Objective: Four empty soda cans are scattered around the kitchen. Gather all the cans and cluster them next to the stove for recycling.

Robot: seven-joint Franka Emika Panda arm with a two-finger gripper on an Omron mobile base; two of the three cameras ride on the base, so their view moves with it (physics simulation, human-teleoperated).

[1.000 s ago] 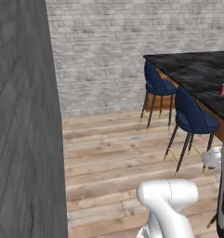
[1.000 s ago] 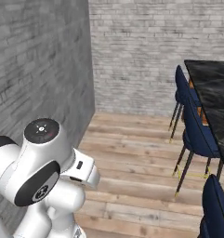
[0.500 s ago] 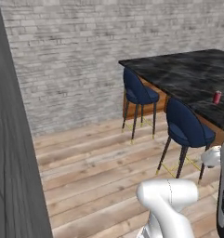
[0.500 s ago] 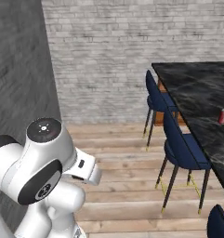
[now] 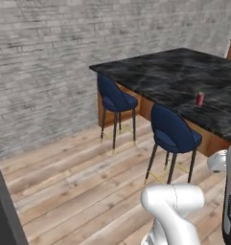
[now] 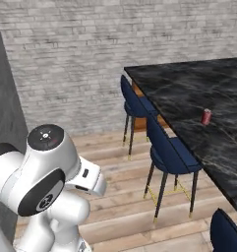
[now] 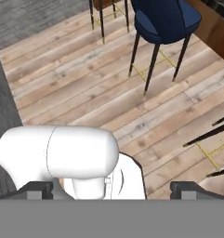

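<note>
A single red can point(image 5: 200, 98) stands upright on the black marble counter point(image 5: 184, 76), well in from the edge where the blue stools are drawn up. From the right base camera the same can point(image 6: 206, 116) sits right of centre, beyond the nearer stool point(image 6: 170, 152) and well apart from the robot's white arm, which rises folded in the foreground.

The relation that counts is this: the can lies ahead and to the right of the arm, at counter height, with its long axis vertical, while the gripper point(image 7: 113, 189) points down at the wood floor point(image 7: 85, 88) close to the base. Its two dark fingertips point(image 7: 36, 189) stand far apart at the bottom of the hand camera's picture, jaws spread wide with nothing between them. The hand camera takes in floorboards and the legs of a stool point(image 7: 164, 23), not the can.

Judging from this layout, the can is far out of the arm's reach. The base would seem to need to close in on the counter, and the stools along that edge stand between robot and can, so an approach past or between them looks likely. An upright can favours a side-on grasp across its body. The stove cannot be seen from here.
</note>
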